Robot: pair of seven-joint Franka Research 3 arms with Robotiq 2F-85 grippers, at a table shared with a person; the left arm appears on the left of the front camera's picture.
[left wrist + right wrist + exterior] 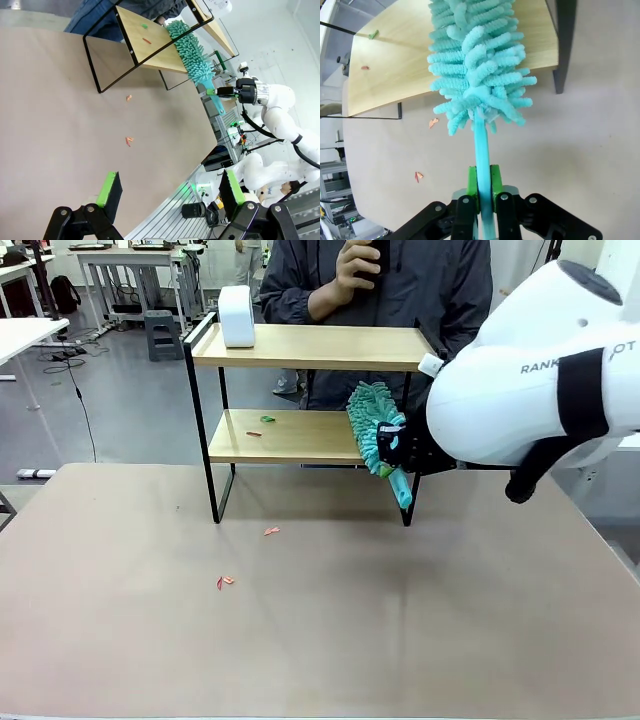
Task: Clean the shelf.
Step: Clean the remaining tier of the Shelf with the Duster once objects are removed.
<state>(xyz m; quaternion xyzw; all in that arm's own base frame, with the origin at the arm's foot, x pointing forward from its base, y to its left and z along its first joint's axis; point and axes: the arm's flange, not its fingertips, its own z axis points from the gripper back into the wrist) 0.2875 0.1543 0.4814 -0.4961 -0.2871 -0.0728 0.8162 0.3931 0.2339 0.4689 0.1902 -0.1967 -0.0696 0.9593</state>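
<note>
right gripper [483,186] clamped on duster [476,75] | tilted — head up, at shelf [310,346] lower board

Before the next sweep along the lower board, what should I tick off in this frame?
1. Right gripper shut on the duster: ok.
2. Duster head at the lower board's right end: ok.
3. Lower board free of scraps: not ok, one green and one red lie there.
4. Left gripper open, clear of the shelf: ok.
5. Head pressing on the board: cannot tell.
</note>
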